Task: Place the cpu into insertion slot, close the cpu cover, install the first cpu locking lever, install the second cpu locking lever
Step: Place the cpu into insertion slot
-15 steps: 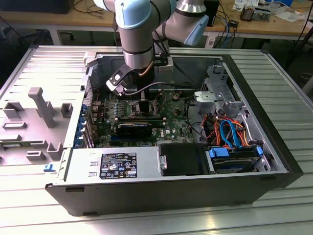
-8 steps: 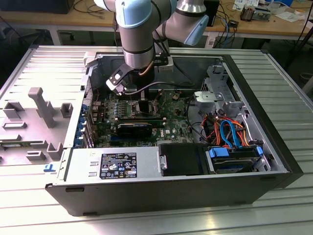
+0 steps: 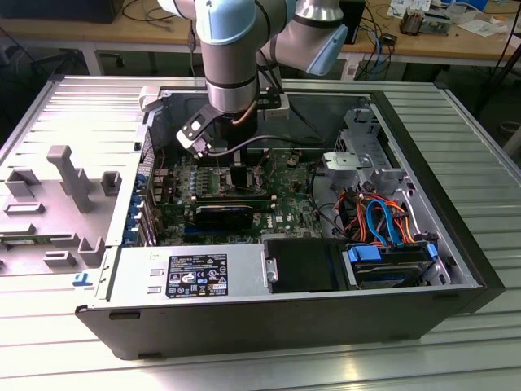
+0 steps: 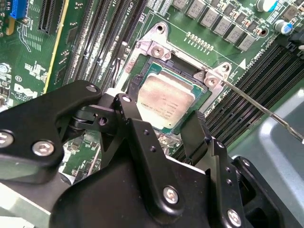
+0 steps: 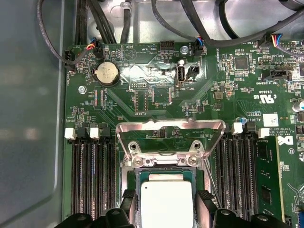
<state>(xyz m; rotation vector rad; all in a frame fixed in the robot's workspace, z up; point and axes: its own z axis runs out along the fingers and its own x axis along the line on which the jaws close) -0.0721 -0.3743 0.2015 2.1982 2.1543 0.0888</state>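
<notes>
The gripper [image 4: 162, 114] hangs low over the green motherboard [image 3: 286, 194], in the upper middle of the exterior view, inside the open computer case [image 3: 130, 281] that lies on the ribbed metal counter [image 3: 460, 122]. In both wrist views its black fingers [image 4: 137, 137] are spread to either side of the cpu [image 4: 165, 103], close to two opposite edges. A thin dark gap seems to remain on at least one side, so they look parted rather than pinching.

The cpu lies flat within the insertion slot [image 4: 142, 78] and appears level and seated. It is a small square chip with a dull, faintly smudged silver-grey metal lid on a green base. It is probably light and stiff, but smooth enough to slip, and the contacts under it would be fragile. The plain opposite edges are the sensible place to hold it, never the underside, and it should be kept level without pressing.

The cpu cover [image 5: 171, 127], a thin bright steel frame with a wide window, stands hinged back from the slot and is not yet closed. Being so thin, it would probably bend if forced. A slim springy wire locking lever [image 4: 261, 109] sticks out unlatched from one corner. Long black memory slots [image 5: 92, 175] flank the slot on both sides.
</notes>
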